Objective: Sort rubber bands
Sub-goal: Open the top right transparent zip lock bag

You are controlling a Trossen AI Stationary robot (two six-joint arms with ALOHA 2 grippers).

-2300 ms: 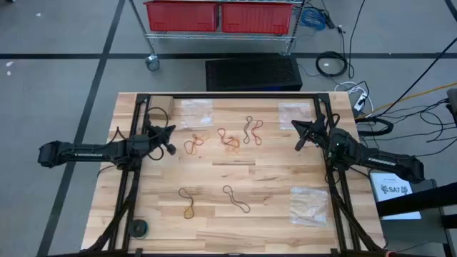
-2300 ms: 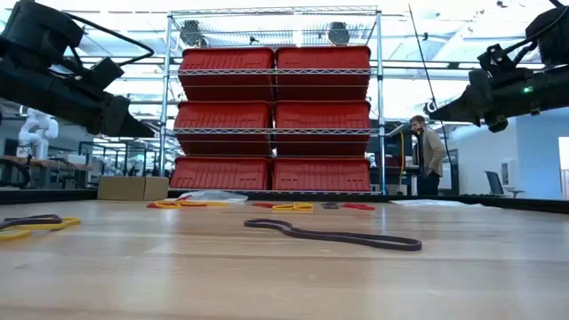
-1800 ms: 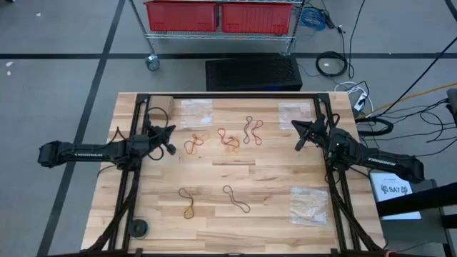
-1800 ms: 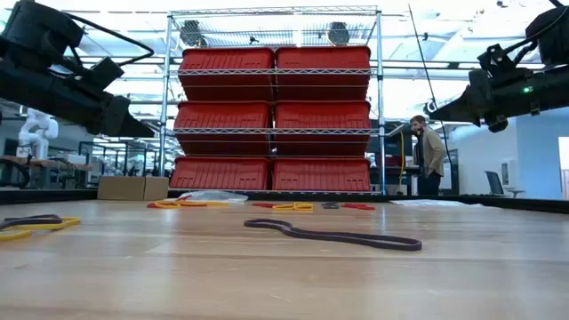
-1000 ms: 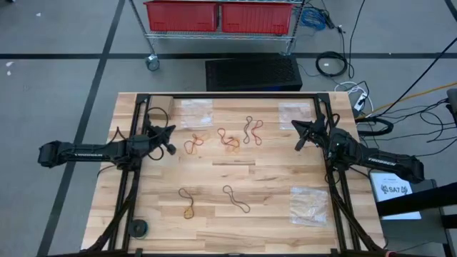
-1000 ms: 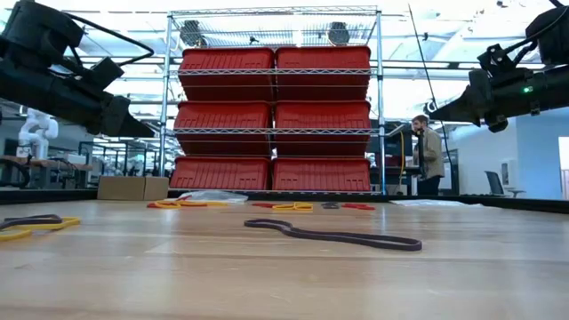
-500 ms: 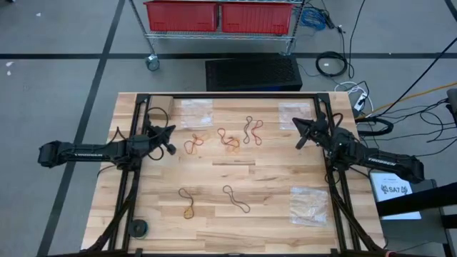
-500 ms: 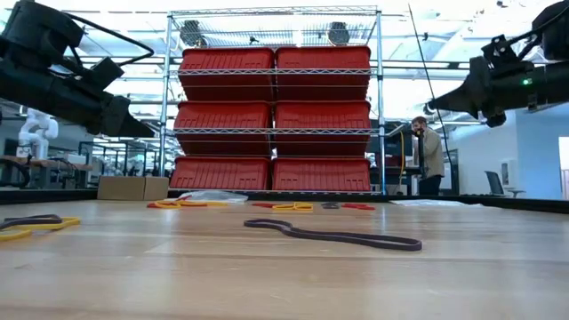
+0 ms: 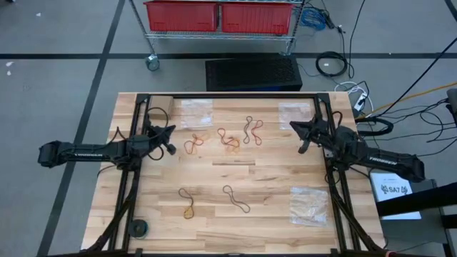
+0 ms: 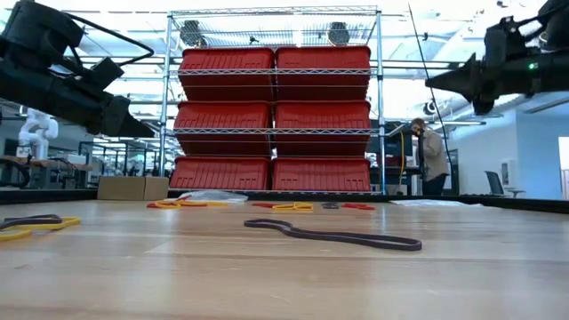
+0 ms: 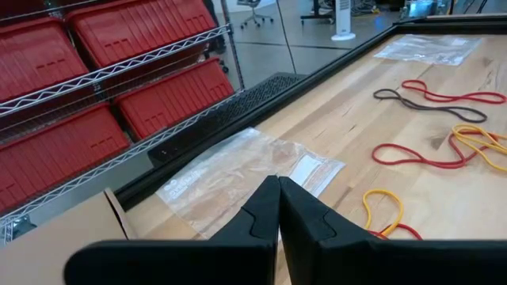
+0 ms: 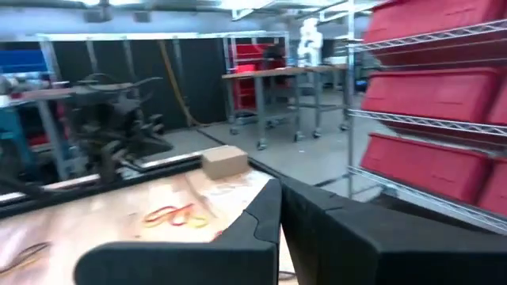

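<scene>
Grey floor (image 9: 64, 78) crossed by dark lines around a wooden table (image 9: 268, 178). Wire rack (image 10: 271, 98) at centre frame in the low view, stacked with red bins (image 10: 227, 116). Black mat (image 9: 253, 73) at upper centre in the high view, cables (image 9: 332, 64) coiled at upper right. Person (image 10: 433, 158) standing at right, beyond the rack. Bright ceiling lights overhead.

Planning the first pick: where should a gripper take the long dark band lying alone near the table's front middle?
Probably from straight above, at the dark band's narrow middle, where its two strands run close together. It lies flat, clear of the other bands, so fingers straddling both strands could pinch and lift it.
</scene>
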